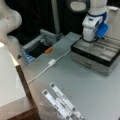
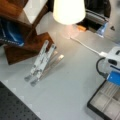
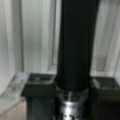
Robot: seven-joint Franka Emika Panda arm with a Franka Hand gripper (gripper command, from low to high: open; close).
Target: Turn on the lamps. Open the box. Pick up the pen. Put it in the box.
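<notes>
Presently, going left to right in a front view: another robot's pale arm stands at the left edge, then the blue-and-black device [image 1: 37, 48] with its orange button [image 1: 48, 50], then a white cable [image 1: 47, 67] running across the grey table [image 1: 82, 90], with the white bars [image 1: 61, 102] lying near the bottom. At the right sits the box [image 1: 100, 56], lid open, its grey compartments exposed. My wrist hangs directly over the box's left end, and my gripper [image 1: 88, 41] is down at the compartments, hidden behind the wrist housing.

In a front view from the opposite side I record what that one lacks: a wooden stand [image 2: 27, 37] at left, the bars [image 2: 41, 61] beside it, and a lit lamp shade [image 2: 68, 10] glowing at the top. Only a corner of the box [image 2: 105, 102] shows at bottom right.

The wrist view alone shows the pen [image 3: 75, 45]: a black barrel standing upright between my fingers [image 3: 37, 100], which are clamped on it just above its pale band. Behind it lie the box's grey dividers [image 3: 32, 37], so the pen is over the compartments.
</notes>
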